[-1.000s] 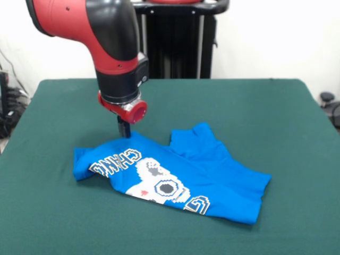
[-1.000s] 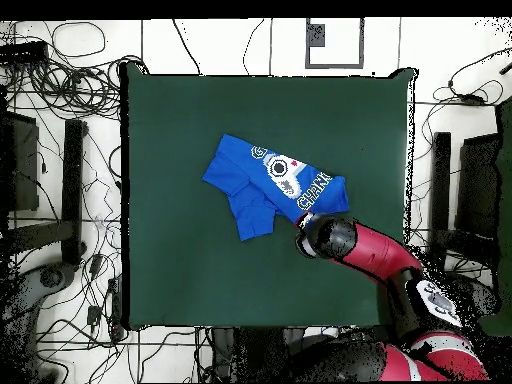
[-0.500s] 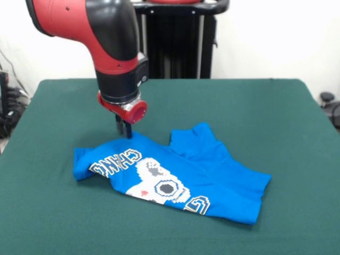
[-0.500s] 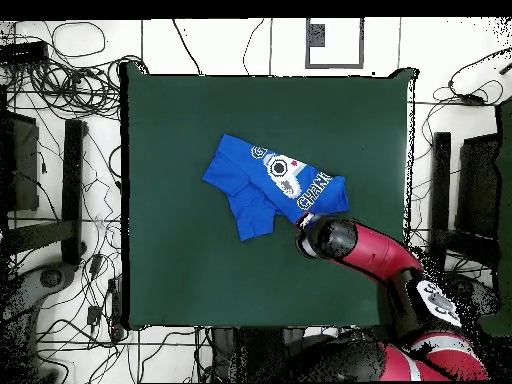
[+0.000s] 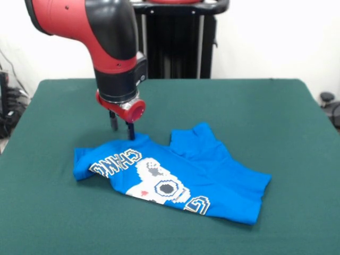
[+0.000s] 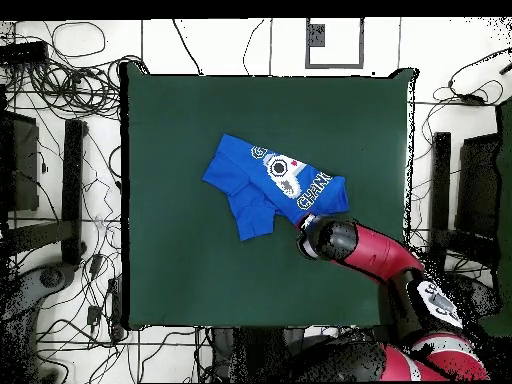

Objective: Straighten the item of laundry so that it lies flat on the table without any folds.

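The item of laundry (image 5: 180, 172), a bright blue T-shirt, lies crumpled on the green table (image 5: 249, 106), graphic side up, with folds along its far part and one sleeve doubled over. My gripper (image 5: 121, 130) is open at the shirt's far left edge. One finger (image 5: 130, 130) comes down right at the hem and the other (image 5: 112, 122) hangs over bare cloth of the table. In the overhead view the shirt (image 6: 272, 185) sits mid-table (image 6: 180, 130), and the arm's wrist (image 6: 326, 238) covers the gripper by the shirt's lettered corner.
Wide green surface surrounds the shirt on all sides. A black stand (image 5: 175, 42) rises behind the table's far edge. Cables (image 6: 70, 60) and dark frames (image 6: 45, 180) lie on the floor around the table.
The fingers have spread apart from a single dark block into two separate prongs, and the wrist has stayed almost in place. The shirt has not moved.
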Controlling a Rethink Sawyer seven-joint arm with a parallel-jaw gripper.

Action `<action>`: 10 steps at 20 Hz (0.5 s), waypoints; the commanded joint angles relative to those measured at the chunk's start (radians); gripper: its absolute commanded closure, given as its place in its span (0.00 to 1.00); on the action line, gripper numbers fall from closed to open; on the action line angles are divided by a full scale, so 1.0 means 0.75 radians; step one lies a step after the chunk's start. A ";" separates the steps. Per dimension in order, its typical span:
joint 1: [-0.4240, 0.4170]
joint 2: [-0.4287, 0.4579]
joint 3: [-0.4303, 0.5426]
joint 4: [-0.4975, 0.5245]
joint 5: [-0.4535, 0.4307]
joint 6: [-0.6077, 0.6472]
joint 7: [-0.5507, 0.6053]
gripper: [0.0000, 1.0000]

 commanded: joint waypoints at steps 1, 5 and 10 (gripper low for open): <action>0.021 0.068 0.099 0.001 -0.058 0.057 -0.010 0.00; 0.019 0.064 0.099 0.003 -0.044 0.063 0.004 0.00; -0.003 0.022 0.105 0.023 -0.011 0.107 0.018 0.00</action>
